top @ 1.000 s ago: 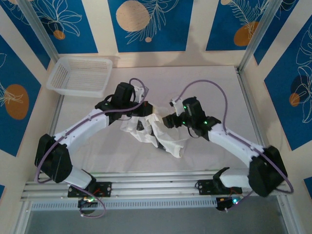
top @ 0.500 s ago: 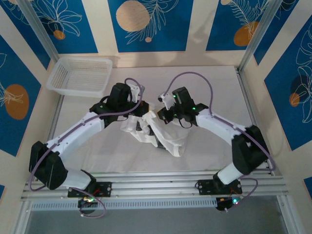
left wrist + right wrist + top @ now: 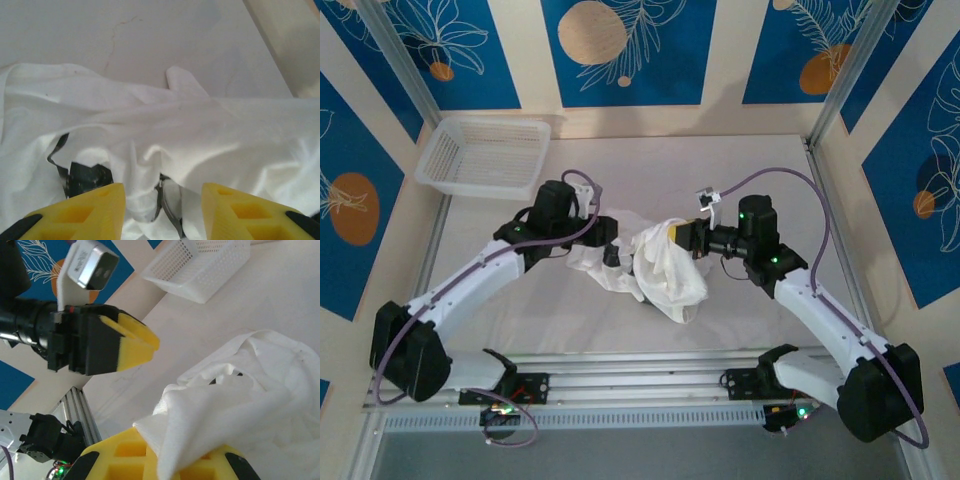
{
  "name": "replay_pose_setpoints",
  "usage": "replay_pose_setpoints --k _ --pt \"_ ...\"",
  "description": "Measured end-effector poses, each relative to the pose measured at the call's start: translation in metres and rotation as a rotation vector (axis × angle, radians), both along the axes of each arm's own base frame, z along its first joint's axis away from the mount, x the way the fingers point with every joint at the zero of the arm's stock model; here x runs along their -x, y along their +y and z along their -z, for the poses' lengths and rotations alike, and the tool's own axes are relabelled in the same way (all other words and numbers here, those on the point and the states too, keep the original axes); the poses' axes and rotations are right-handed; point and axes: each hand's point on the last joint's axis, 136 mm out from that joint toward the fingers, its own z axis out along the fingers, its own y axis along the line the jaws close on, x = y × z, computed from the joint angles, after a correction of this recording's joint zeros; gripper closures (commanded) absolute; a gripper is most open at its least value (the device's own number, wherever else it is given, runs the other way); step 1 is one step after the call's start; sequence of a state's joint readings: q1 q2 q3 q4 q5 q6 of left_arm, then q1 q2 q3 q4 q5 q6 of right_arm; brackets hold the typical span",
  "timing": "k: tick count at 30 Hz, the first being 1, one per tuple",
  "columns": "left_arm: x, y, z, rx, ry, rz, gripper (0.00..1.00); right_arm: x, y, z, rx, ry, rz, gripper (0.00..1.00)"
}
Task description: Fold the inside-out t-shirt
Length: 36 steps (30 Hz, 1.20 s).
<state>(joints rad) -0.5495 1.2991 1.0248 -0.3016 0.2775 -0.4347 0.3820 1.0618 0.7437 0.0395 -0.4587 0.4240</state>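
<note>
- here, the inside-out t-shirt (image 3: 665,275) lies bunched and wrinkled on the table (image 3: 770,170).
- the right gripper (image 3: 170,460) pinches a raised fold at the t-shirt's right side, fingers closed on cloth.
- the left gripper (image 3: 162,192) hovers at the t-shirt's left edge, fingers apart, nothing held.
- a white mesh basket (image 3: 528,160) sits well apart, far-left of the t-shirt.

Blue-and-cream leaf-patterned walls (image 3: 630,50) surround a white table (image 3: 650,160) edged by aluminium rails (image 3: 640,385)

thin matt cloth t-shirt (image 3: 665,268), plastic mesh basket (image 3: 485,156)
</note>
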Motion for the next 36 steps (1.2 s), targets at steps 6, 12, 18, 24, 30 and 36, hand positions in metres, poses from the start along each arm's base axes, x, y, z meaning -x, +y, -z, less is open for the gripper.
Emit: replay_pose_setpoints --k 6,12,18,24,30,36 --pt "0.05 -0.043 0.003 0.011 -0.032 0.158 0.63 -0.003 -0.002 0.006 -0.014 0.051 0.006 1.0" --pt "0.056 -0.076 0.007 0.091 0.011 0.169 0.54 -0.005 -0.003 0.01 -0.018 0.085 0.015 1.0" --pt "0.042 -0.087 0.04 0.067 0.085 0.135 0.5 -0.005 -0.003 0.011 -0.022 0.095 0.018 1.0" --pt "0.036 -0.096 0.046 0.098 0.122 0.132 0.95 -0.006 -0.003 0.011 -0.021 0.097 0.024 1.0" --pt "0.036 -0.09 0.015 0.197 0.13 0.123 1.0 -0.03 -0.021 0.04 0.032 0.178 0.124 1.0" --pt "0.049 -0.098 -0.042 0.316 0.157 0.193 1.0 -0.064 -0.048 0.115 0.179 0.361 0.212 1.0"
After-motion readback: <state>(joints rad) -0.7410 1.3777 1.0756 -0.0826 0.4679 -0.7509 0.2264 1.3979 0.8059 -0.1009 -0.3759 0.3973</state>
